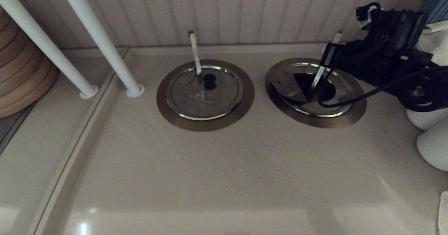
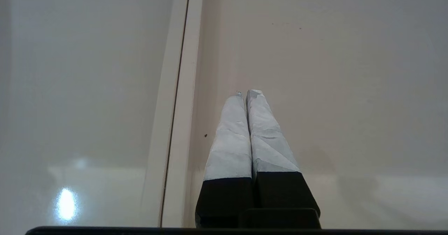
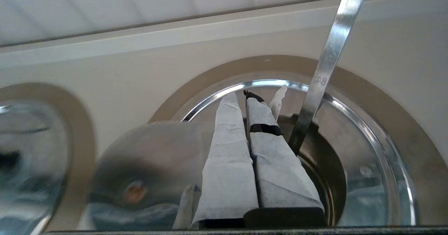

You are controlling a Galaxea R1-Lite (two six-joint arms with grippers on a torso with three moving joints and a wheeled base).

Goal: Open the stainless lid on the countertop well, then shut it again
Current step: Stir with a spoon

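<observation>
The left gripper [image 2: 249, 94] is parked over bare desk [image 2: 315, 70], its taped fingers together and holding nothing.

Well off to the left of the working fingers, the twin disc [image 1: 204, 95] lies flat in its own collar beside the near-vertical strip [image 1: 194, 51]; it is not the one to handle.

The stainless lid [image 1: 285, 83] is tilted up out of the countertop well [image 1: 350, 118], its broad face leaning away to the left of the right fingers and the dark hole open just below them. The right gripper [image 3: 246, 97] reaches in over the well from the far right. Its fingers are pressed nearly together, with nothing caught at their tips. The lid's centre is well to their left, so the lid seems to stand tilted by itself. The diagonal strip [image 3: 329, 60] stands just right of the fingers and runs down into the hole.

The lid is probably a thin, rigid steel disc, light but slick, and its polished face and rim offer the fingers little purchase. The knob is the sensible hold. If held by so small a point, the disc can swing or twist, so lowering it probably calls for a slow, level descent until the rim seats inside the collar, keeping clear of the strip.
</observation>
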